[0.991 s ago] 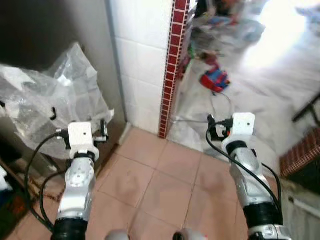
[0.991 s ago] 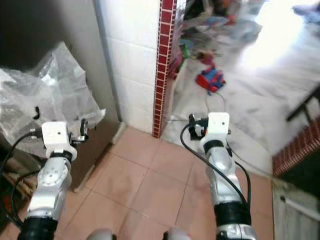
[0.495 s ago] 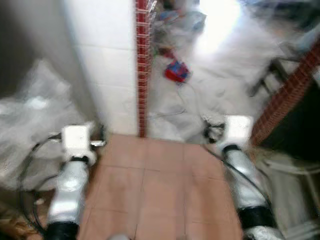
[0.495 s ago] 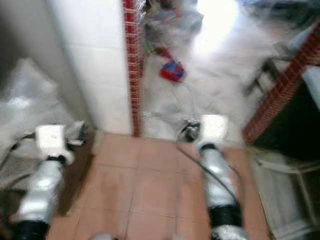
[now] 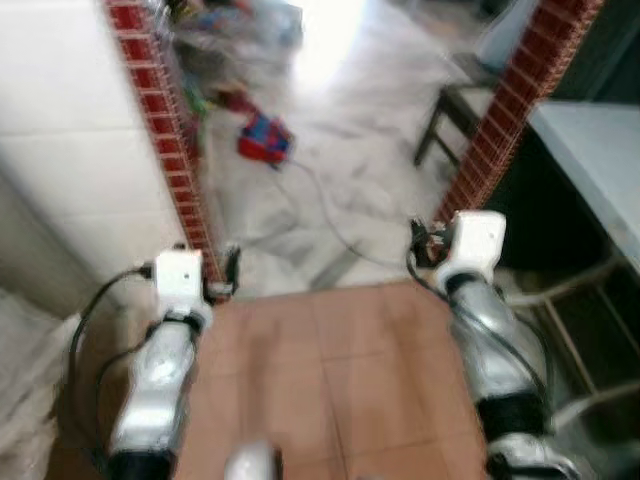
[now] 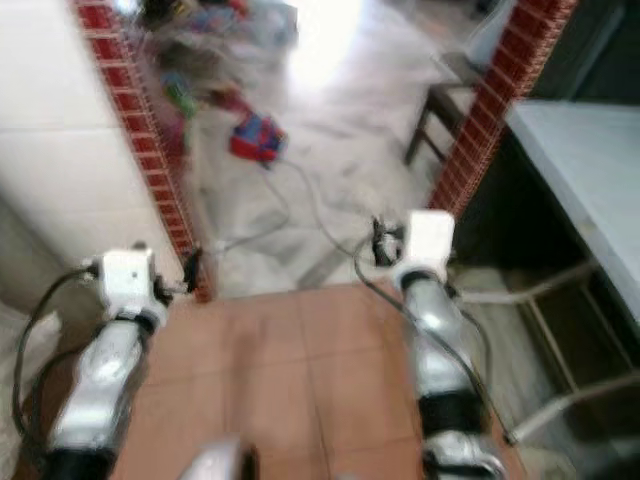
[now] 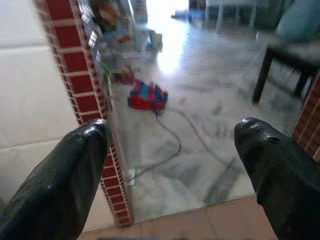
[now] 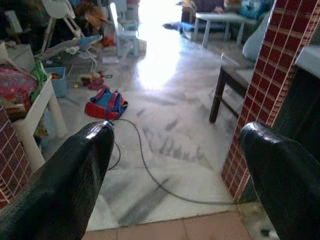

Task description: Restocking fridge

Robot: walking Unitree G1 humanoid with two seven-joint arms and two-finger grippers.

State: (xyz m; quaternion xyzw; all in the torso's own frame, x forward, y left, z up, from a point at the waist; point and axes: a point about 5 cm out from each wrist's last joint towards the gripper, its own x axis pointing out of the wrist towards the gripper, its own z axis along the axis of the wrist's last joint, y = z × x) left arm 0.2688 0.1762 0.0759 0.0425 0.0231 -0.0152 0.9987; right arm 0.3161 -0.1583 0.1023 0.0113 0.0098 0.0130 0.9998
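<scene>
Both arms are held out in front of me over a terracotta tile floor [image 5: 320,380]. My left gripper [image 7: 172,135] is open with nothing between its fingers, and it points past a red brick pillar [image 7: 82,95] toward a marble floor. My right gripper [image 8: 175,135] is also open and empty, facing the same marble room. In the eye views the left gripper [image 5: 228,268] is near the brick pillar's foot and the right gripper [image 5: 422,242] is by a second brick pillar [image 5: 505,110]. The eye views are blurred.
A red-and-blue bag [image 5: 265,140] lies on the marble floor with a cable [image 5: 330,215] trailing from it. A white-tiled wall [image 5: 70,160] is on the left. A grey counter [image 5: 590,150] is on the right, a dark stool [image 5: 455,110] behind it. Toys clutter the far left.
The whole view has swung to the right: the plastic-wrapped bundle has slid out on the left, and the second brick pillar and the counter have come in. The arms keep their pose.
</scene>
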